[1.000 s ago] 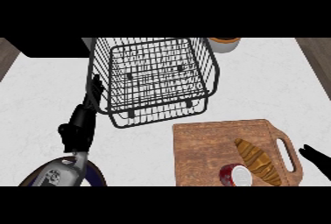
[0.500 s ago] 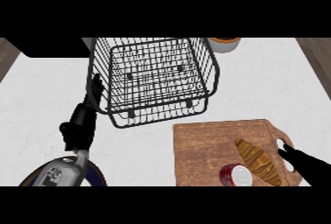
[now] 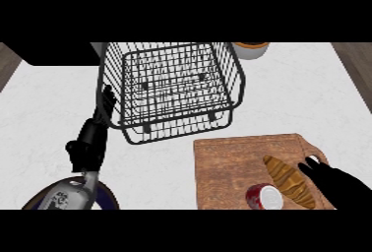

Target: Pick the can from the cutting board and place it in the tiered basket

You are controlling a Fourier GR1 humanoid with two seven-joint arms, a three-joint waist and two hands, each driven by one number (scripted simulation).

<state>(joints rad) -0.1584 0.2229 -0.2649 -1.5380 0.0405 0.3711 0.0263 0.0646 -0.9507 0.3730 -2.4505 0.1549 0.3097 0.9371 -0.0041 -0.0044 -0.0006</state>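
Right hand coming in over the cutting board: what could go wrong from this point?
The croissant lies between the right hand and the can, almost touching the can, so the fingers may nudge or catch the pastry instead. The can stands at the cutting board's near edge, so a push could slide it off. The left hand rests beside the wire basket, close to the carry path.

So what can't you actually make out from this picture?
- Can, head view: its lower part is cut off by the view's lower edge, and no label can be read.
- Right hand: palm and wrist run past the lower right edge.
- Container behind the basket: its top is cut off and the wires hide part of it; contents unknown.
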